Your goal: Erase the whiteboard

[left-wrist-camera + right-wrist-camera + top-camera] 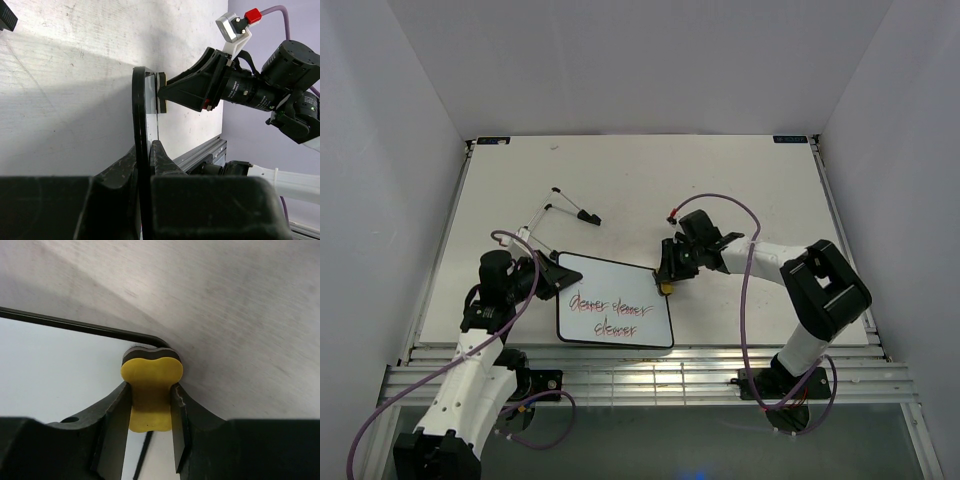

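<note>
White with a thin black rim, the whiteboard is held tilted over the table in the lower middle of the top view. Two lines of red-and-black handwriting cross its lower half, and the upper half is plain.

The left end effector is at the board's left edge. In the left wrist view its two dark fingers are nearly closed, pinching the whiteboard, which is seen edge-on between them. The board is raised well off the table at that edge.

The right end effector is at the board's upper right corner. In the right wrist view its fingers are closed against the narrow waist of a yellow, peanut-shaped eraser with a dark pad on its far face. The eraser sits right at the rounded corner of the rim. White board fills the left of that frame and grey table the upper right. From the left wrist view the same pad meets the board's far edge, with the right end effector behind it.

Close to the board's upper left corner, towards the upper left of the table, is a stand with thin pale legs and black feet.
</note>
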Robot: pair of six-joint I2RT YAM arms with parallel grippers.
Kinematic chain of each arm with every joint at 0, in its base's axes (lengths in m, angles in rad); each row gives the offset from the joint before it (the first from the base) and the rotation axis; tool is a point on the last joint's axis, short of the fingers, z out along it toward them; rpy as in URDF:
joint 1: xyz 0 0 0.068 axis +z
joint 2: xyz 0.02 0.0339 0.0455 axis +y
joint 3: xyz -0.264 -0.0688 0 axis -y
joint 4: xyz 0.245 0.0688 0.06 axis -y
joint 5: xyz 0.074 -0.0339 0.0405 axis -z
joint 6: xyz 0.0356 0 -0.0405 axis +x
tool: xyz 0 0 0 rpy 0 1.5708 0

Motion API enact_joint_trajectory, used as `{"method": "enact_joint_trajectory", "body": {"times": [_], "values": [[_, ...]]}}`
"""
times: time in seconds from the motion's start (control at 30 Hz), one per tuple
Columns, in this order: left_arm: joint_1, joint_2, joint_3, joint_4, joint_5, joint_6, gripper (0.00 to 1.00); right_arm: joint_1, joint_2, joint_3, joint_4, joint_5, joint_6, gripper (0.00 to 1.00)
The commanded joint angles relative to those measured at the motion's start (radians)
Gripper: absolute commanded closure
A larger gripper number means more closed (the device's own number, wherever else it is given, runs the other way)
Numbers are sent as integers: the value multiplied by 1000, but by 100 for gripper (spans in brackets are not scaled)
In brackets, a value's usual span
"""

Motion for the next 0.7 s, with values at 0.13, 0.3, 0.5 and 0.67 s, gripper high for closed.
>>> {"method": "enact_joint_trajectory", "body": {"times": [0.13, 0.3, 0.5, 0.67], "values": [[-9, -33, -37, 40, -45, 24, 100, 7, -193, 71, -218, 105, -56, 80], [-8, -36, -106, 164, -26, -49, 100, 108, -336, 62, -201, 107, -38, 80], [-9, -40, -201, 375, -23, -141, 100, 350, -364, 111, -207, 243, 6, 80], [-11, -49, -266, 510, -15, -175, 100, 488, -264, 218, -220, 321, 11, 80]]}}
